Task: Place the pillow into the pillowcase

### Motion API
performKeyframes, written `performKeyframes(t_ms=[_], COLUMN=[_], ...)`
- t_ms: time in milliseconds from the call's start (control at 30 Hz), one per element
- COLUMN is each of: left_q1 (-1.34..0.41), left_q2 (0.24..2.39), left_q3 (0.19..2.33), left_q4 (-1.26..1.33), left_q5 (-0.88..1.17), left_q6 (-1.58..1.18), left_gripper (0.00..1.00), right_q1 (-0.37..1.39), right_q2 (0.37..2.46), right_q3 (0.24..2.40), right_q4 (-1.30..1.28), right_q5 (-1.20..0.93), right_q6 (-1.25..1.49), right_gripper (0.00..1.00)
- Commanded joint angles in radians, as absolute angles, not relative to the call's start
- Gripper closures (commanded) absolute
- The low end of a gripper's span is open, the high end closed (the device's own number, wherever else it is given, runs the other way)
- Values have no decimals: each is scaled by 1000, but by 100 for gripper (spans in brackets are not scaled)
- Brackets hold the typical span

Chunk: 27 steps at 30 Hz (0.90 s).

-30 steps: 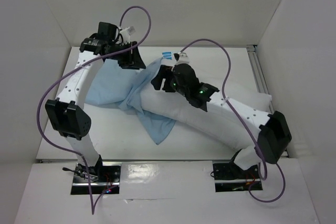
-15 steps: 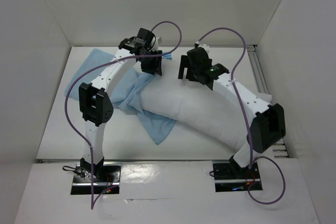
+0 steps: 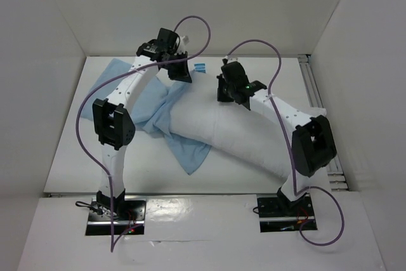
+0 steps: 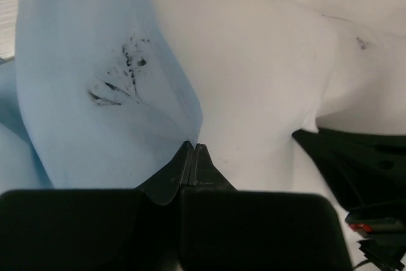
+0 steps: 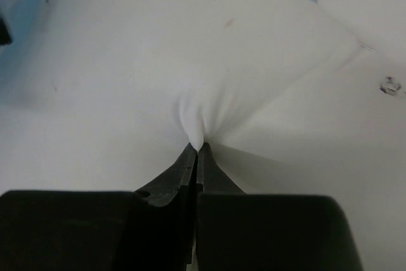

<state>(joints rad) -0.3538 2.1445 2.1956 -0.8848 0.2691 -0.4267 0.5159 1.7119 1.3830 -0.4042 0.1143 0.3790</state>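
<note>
The long white pillow (image 3: pixel 247 134) lies slantwise across the table, from the far middle to the near right. The light blue pillowcase (image 3: pixel 127 103) lies limp at its left end, one flap draped over the pillow. My left gripper (image 3: pixel 179 72) is at the pillow's far left end. In the left wrist view it (image 4: pixel 192 146) is shut where the pillowcase (image 4: pixel 95 42) edge meets the pillow (image 4: pixel 266 80), pinching the blue cloth. My right gripper (image 3: pixel 225 91) is on the pillow's far end just to the right. It (image 5: pixel 199 149) is shut on a puckered pinch of the pillow (image 5: pixel 127 61).
White walls close in the table on the left, back and right. A metal rail (image 3: pixel 315 90) runs along the right edge. Purple cables (image 3: pixel 190 26) loop above both arms. The right gripper's black body (image 4: pixel 361 163) sits close beside the left jaws.
Both arms have moved to the pillow's far end, the left one swinging in from the left. Both grippers, open before, are now shut on cloth. The pillowcase lies much as before.
</note>
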Motion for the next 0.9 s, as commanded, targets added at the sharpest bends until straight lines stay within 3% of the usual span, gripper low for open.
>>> performKeyframes(t_ms=[0, 300, 700, 867], left_q1=[-333, -284, -299, -366], left_q2=[2135, 2135, 2039, 2007], left_q3=[2233, 2224, 2218, 2237], left_q4=[-818, -746, -595, -586], left_q5=[374, 483, 778, 917], left_q6=[-466, -566, -600, -600], left_gripper=[100, 100, 100, 100], right_q1=[604, 747, 839, 868], right_q2=[1575, 1338, 1434, 1480], right_q3=[1248, 1066, 1106, 1184], right_q4=[-273, -227, -192, -138], right_q5=[32, 166, 75, 158], right_q6=[368, 304, 219, 210], right_gripper=[100, 100, 100, 100])
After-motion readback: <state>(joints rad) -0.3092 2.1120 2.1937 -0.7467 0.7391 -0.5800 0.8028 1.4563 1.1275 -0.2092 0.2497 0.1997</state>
